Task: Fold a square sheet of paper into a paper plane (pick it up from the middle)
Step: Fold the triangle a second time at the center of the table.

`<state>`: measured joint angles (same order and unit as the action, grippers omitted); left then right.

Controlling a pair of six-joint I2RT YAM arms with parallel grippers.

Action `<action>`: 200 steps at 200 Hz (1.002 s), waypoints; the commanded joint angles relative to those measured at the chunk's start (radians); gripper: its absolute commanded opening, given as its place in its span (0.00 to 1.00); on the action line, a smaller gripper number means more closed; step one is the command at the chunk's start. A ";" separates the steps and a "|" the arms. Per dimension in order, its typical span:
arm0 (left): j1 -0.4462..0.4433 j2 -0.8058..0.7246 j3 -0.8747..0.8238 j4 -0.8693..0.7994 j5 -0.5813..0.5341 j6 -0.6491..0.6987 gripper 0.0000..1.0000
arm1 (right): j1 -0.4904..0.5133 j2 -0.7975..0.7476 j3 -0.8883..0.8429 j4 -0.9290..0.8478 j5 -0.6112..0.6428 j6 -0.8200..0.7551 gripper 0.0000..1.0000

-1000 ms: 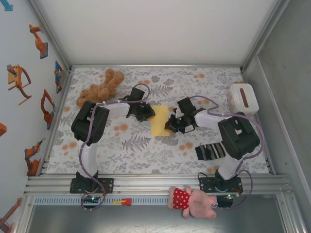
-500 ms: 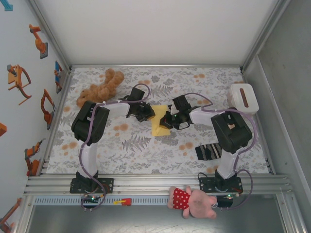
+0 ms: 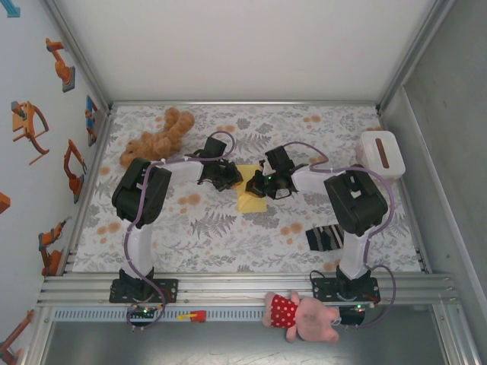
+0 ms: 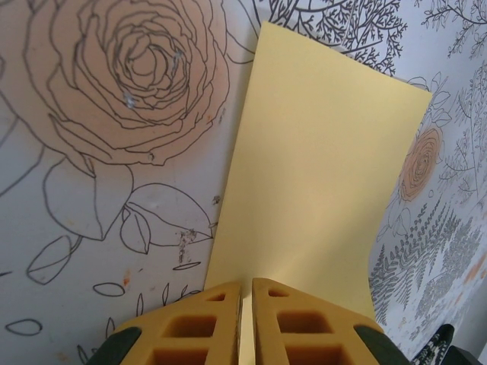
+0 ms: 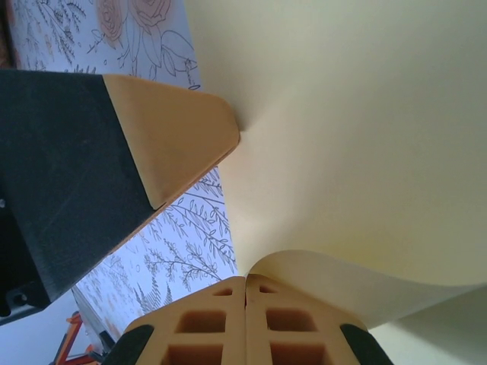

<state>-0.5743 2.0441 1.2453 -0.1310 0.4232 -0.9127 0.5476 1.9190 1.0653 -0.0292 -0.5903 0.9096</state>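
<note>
The square sheet of paper (image 3: 249,192) lies mid-way across the floral surface (image 3: 213,224), one edge curled up. The left fingers (image 4: 221,303), nearly closed, rest on its left side, likely anchoring it. The right fingers (image 5: 221,298), fully closed, grip the lifted edge, apparently to fold it over.

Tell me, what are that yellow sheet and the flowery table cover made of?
The yellow sheet looks like thin matte paper: it curls smoothly and shows no shine. The table cover seems a matte printed cloth or vinyl, judging by its drawn flowers and faint stains; which one I cannot tell.
</note>
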 commanded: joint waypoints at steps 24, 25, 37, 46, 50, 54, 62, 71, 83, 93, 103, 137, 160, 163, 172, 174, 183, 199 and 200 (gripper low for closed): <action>0.002 0.034 -0.014 -0.051 -0.011 -0.012 0.13 | 0.009 0.037 0.038 0.011 0.026 0.003 0.00; 0.002 0.034 -0.014 -0.051 -0.010 -0.012 0.13 | 0.009 0.036 0.038 0.011 0.026 0.002 0.00; 0.002 0.033 -0.015 -0.050 -0.009 -0.011 0.13 | 0.010 0.040 0.041 0.009 0.023 0.000 0.00; 0.002 0.033 -0.016 -0.050 -0.009 -0.011 0.13 | 0.011 0.042 0.042 0.006 0.023 -0.002 0.00; 0.002 0.033 -0.015 -0.049 -0.008 -0.011 0.13 | 0.011 0.042 0.041 0.006 0.023 -0.002 0.00; 0.002 0.034 -0.017 -0.050 -0.007 -0.011 0.13 | 0.011 0.044 0.043 0.005 0.022 -0.003 0.00; 0.002 0.034 -0.016 -0.048 -0.006 -0.011 0.13 | 0.012 0.044 0.044 0.002 0.020 -0.005 0.00; 0.002 0.033 -0.019 -0.046 -0.005 -0.011 0.13 | 0.012 0.044 0.044 -0.003 0.019 -0.011 0.00; 0.002 0.034 -0.019 -0.045 -0.004 -0.011 0.13 | 0.015 0.044 0.049 -0.016 0.019 -0.022 0.00; 0.002 0.034 -0.018 -0.044 -0.003 -0.011 0.13 | 0.018 0.044 0.051 -0.026 0.020 -0.031 0.00; 0.002 0.034 -0.018 -0.043 -0.003 -0.011 0.13 | 0.019 0.046 0.056 -0.031 0.017 -0.033 0.00; 0.002 0.036 -0.020 -0.044 -0.002 -0.011 0.13 | 0.021 0.053 0.062 -0.031 0.017 -0.033 0.00; 0.002 0.034 -0.020 -0.043 -0.004 -0.012 0.13 | 0.021 0.057 0.065 -0.033 0.023 -0.033 0.00; 0.002 0.034 -0.020 -0.043 -0.003 -0.011 0.13 | 0.022 0.057 0.065 -0.034 0.024 -0.033 0.00; 0.002 0.034 -0.020 -0.044 -0.004 -0.011 0.13 | 0.021 0.057 0.065 -0.034 0.028 -0.033 0.00; 0.002 0.034 -0.020 -0.044 -0.002 -0.011 0.13 | 0.021 0.057 0.065 -0.034 0.030 -0.032 0.00; 0.002 0.034 -0.020 -0.044 -0.003 -0.011 0.13 | 0.022 0.057 0.065 -0.034 0.033 -0.032 0.00; 0.002 0.036 -0.020 -0.044 -0.003 -0.012 0.13 | 0.021 0.055 0.064 -0.037 0.046 -0.033 0.00; 0.002 0.035 -0.020 -0.044 -0.003 -0.011 0.13 | 0.021 0.055 0.063 -0.037 0.047 -0.033 0.00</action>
<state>-0.5743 2.0449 1.2453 -0.1303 0.4252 -0.9131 0.5610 1.9644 1.1030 -0.0463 -0.5812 0.8940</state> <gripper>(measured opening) 0.127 0.049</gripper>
